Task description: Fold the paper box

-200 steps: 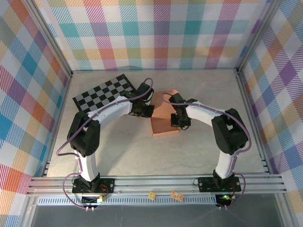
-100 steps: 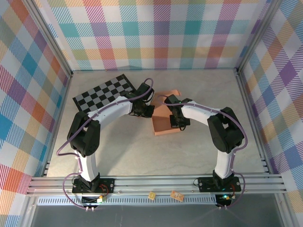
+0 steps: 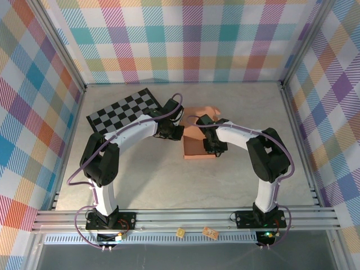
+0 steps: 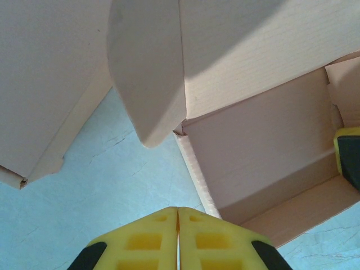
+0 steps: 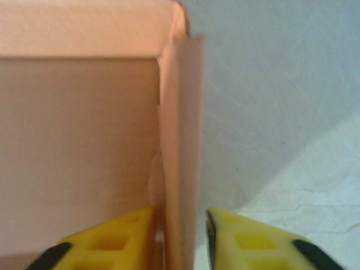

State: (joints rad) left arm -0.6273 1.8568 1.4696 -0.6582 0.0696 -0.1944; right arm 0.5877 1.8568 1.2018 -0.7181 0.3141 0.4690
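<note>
We see the paper box (image 3: 197, 148) mid-table, just right of the checkerboard mat (image 3: 125, 109). Our left gripper (image 4: 178, 218) is closed and empty by its corner. Our right gripper (image 5: 179, 218) straddles 1 wall, jaws parted.

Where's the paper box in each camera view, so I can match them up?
Top external: the paper box sits mid-picture, right of the checkerboard mat.
Left wrist: the box spans the top and right, its inside facing the camera.
Right wrist: the box covers the left half, one wall edge-on.
Shared landmark: the pale marbled table beside the box.
</note>
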